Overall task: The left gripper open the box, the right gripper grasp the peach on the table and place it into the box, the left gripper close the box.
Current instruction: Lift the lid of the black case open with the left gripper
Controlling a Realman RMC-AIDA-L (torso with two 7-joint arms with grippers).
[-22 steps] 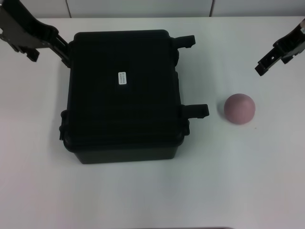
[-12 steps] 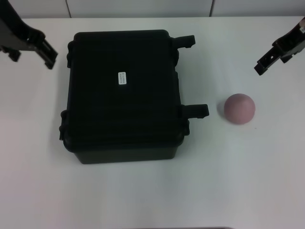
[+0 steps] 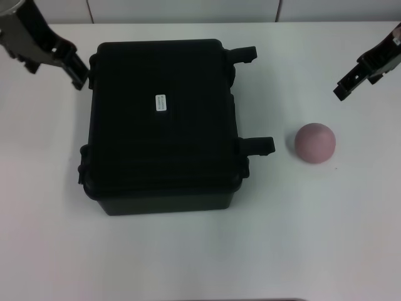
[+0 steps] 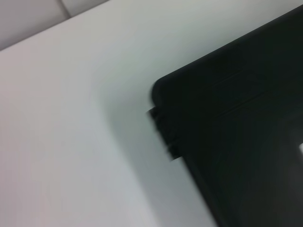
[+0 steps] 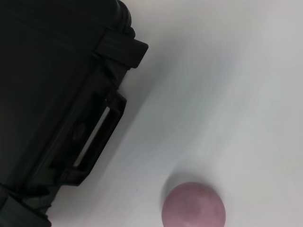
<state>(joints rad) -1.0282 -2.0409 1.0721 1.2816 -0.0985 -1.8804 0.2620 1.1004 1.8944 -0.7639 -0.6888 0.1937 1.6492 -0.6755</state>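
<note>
The black box [image 3: 163, 125] lies with its lid facing up on the white table [image 3: 188, 257]. Its white label [image 3: 162, 102] faces up, and its two latches [image 3: 258, 145] stick out toward the peach. The dusty-pink peach [image 3: 315, 143] rests on the table beside the nearer latch. My left gripper [image 3: 54, 74] hovers open just off the box's far left corner, holding nothing. My right gripper [image 3: 354, 81] hangs at the far right, beyond the peach and apart from it. The left wrist view shows a corner of the box [image 4: 236, 142]. The right wrist view shows the box's latch side [image 5: 85, 137] and the peach [image 5: 193, 206].
A grey wall panel [image 3: 188, 9] runs along the table's far edge. Bare tabletop [image 3: 326, 238] stretches in front of the box and around the peach.
My left gripper drew back leftward from the box's far left corner, then came partway back toward it. The right gripper, box and peach have not moved.
</note>
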